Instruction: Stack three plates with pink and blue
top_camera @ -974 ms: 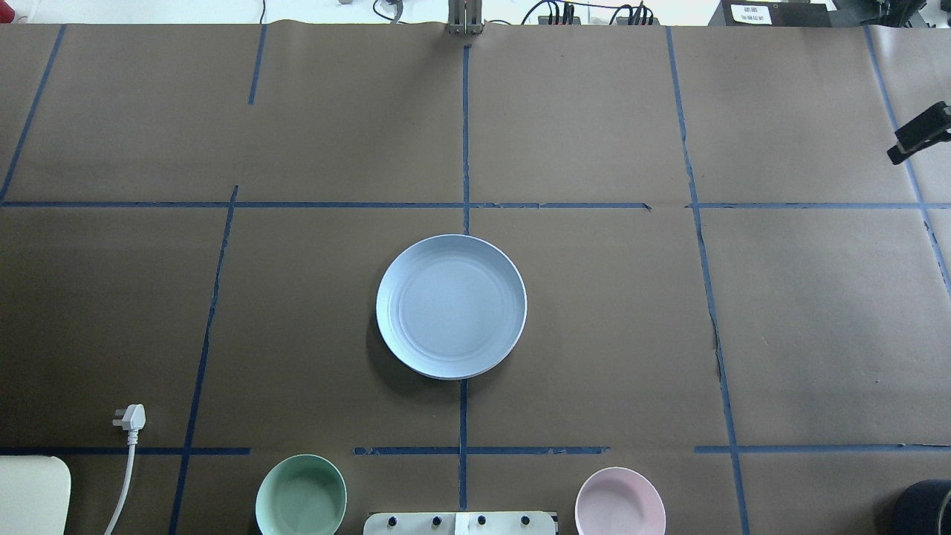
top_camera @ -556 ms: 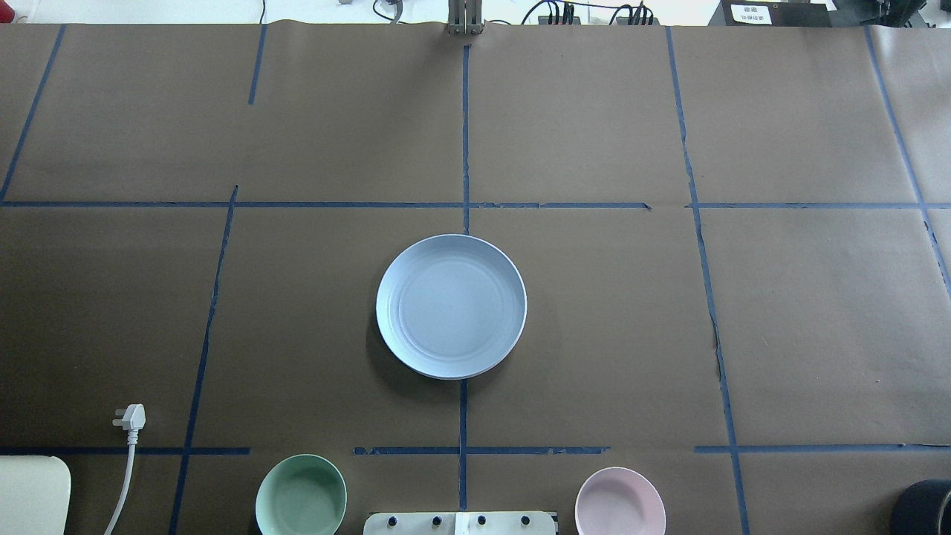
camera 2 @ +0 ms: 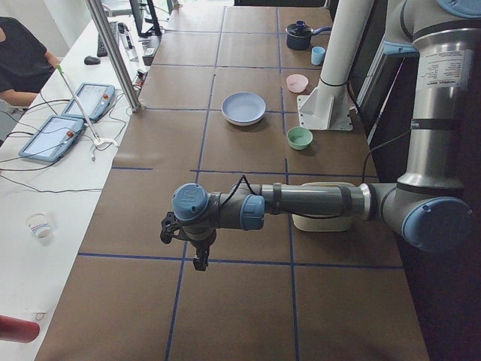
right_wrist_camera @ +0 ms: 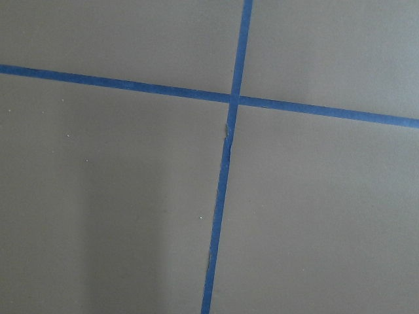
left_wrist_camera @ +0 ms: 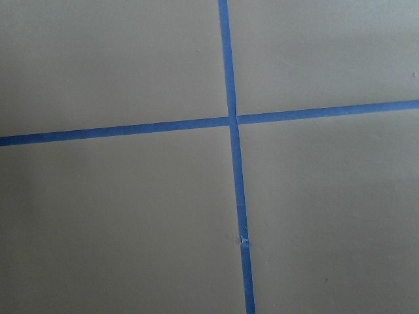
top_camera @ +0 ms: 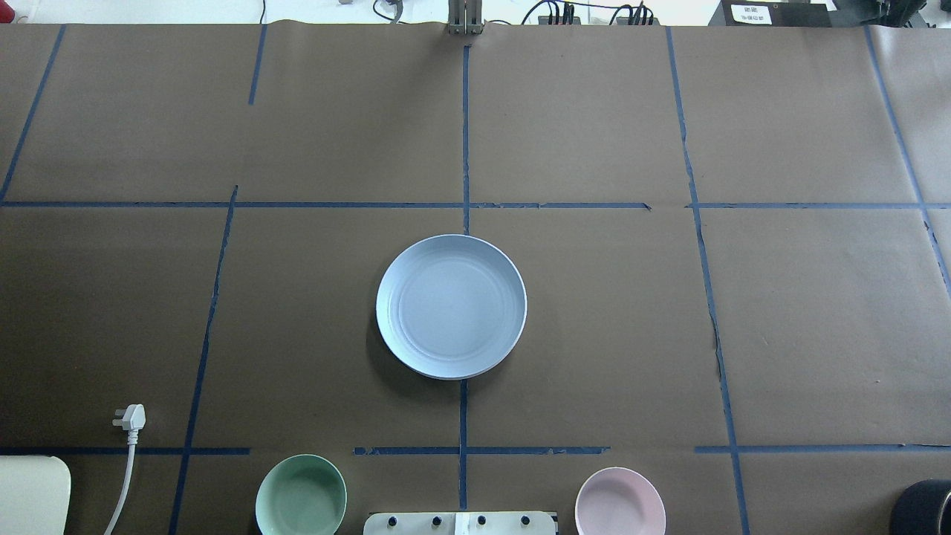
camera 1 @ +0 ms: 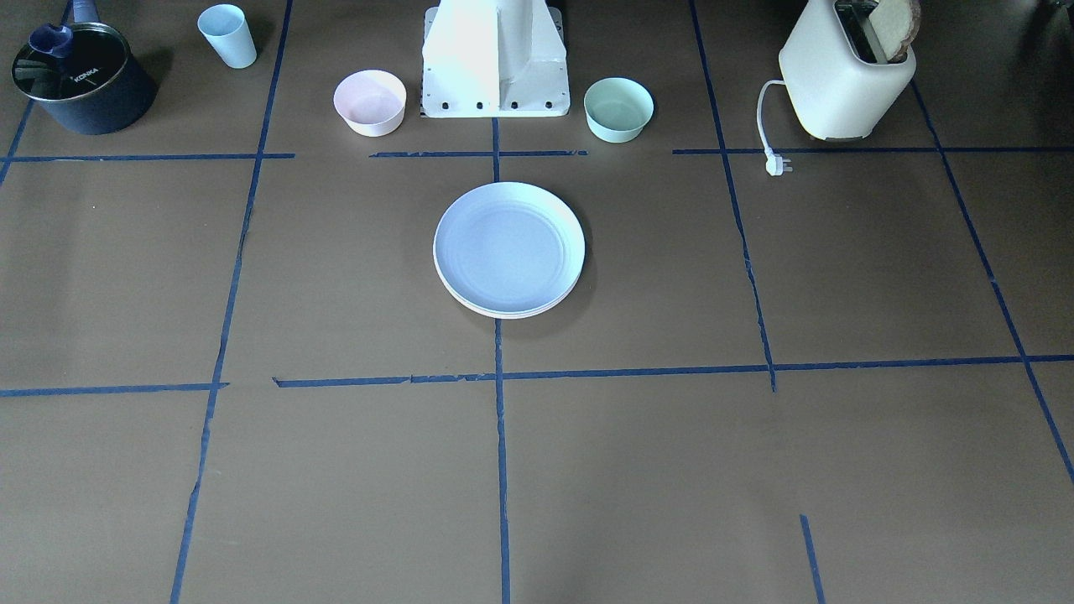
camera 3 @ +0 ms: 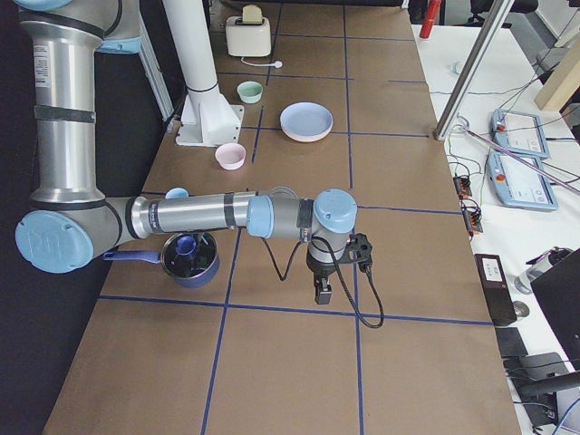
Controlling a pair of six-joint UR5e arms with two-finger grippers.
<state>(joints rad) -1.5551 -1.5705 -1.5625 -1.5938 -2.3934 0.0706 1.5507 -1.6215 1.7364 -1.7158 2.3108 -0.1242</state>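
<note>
Blue-topped plate stack (top_camera: 451, 306) at centre, left fingers (camera 2: 198, 262) and right fingers (camera 3: 322, 294) far off, gap untellable

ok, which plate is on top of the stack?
The pale blue round matte plate: its whole face shows, while the other plates are only thin pale rim edges under it.

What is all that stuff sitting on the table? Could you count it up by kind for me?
plate stack, blue on top: 1
bowls: 2, the pink bowl and the mint-green bowl
pale blue cup: 1
saucepan: 1
toaster: 1
Total: 6
</note>
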